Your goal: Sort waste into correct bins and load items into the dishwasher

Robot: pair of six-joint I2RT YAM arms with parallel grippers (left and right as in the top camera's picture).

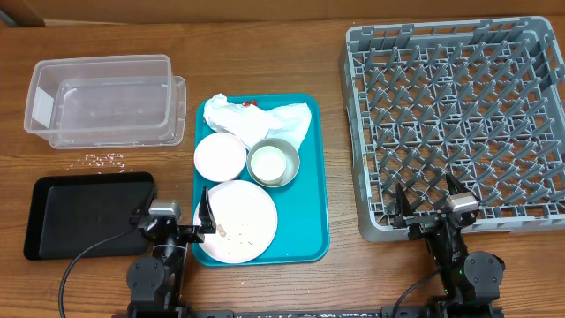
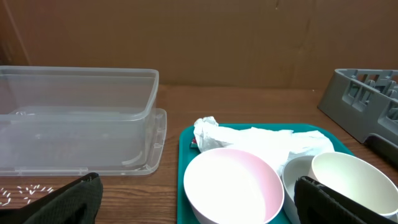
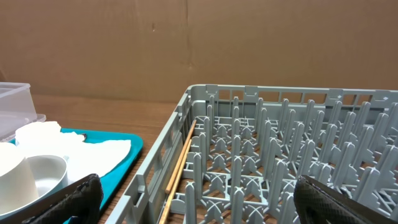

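Both arms are at the near edge. The left gripper (image 1: 173, 215) is spread wide and empty by the plate (image 1: 240, 223), and the right gripper (image 1: 430, 205) is also spread, just before the rack (image 1: 459, 115). I judge little is done – nothing sorted, only the chopsticks in the rack. On the teal tray (image 1: 313, 231), going farther, are the pink bowl (image 1: 220, 155), the cup (image 1: 268, 162) in the metal bowl (image 1: 294, 170), then the napkins (image 1: 258, 119). The next move probably needs 1 gripper to reach over the dishes and pinch the napkins.
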